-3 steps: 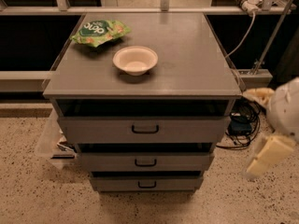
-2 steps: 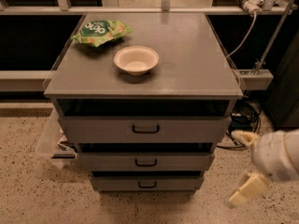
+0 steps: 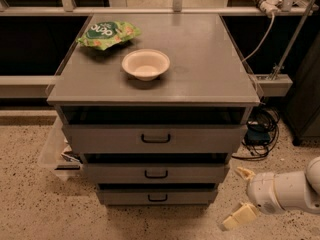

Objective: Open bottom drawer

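Observation:
The bottom drawer (image 3: pixel 157 196) is the lowest and narrowest grey front of three, with a small black bar handle (image 3: pixel 157 198) at its centre. It stands shut. My gripper (image 3: pixel 241 196) is low at the right, to the right of the drawer unit, level with the bottom drawer. Its two cream fingers (image 3: pixel 240 216) are spread apart and hold nothing. The white arm (image 3: pixel 290 190) comes in from the right edge.
The grey cabinet top (image 3: pixel 210 59) carries a white bowl (image 3: pixel 145 63) and a green snack bag (image 3: pixel 106 34). Black cables (image 3: pixel 260 134) lie on the speckled floor at the right. A clear bin (image 3: pixel 57 151) sits at the cabinet's left.
My gripper has dropped from beside the top drawer down and leftward to the level of the bottom drawer. The drawers have not moved.

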### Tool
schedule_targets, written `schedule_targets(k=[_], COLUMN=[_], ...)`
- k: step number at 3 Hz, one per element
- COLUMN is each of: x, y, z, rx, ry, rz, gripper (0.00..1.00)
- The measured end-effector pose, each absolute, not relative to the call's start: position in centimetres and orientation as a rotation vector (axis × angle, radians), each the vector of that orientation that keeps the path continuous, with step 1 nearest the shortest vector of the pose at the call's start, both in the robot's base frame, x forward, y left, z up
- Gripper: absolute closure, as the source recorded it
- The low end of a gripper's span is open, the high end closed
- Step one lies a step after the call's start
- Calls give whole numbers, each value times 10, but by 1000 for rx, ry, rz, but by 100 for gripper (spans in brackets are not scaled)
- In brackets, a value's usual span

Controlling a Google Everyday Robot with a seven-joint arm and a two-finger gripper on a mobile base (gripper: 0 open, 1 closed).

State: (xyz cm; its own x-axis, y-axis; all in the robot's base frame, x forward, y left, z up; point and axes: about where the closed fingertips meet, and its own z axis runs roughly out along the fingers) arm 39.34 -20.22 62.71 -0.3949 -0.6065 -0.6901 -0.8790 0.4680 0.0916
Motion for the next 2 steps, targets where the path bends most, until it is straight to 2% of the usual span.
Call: schedule_targets(k=[2], x=[401], y=[-203], z=[593], rx=[-1168], ry=[2125], rz=[622], gripper=[0])
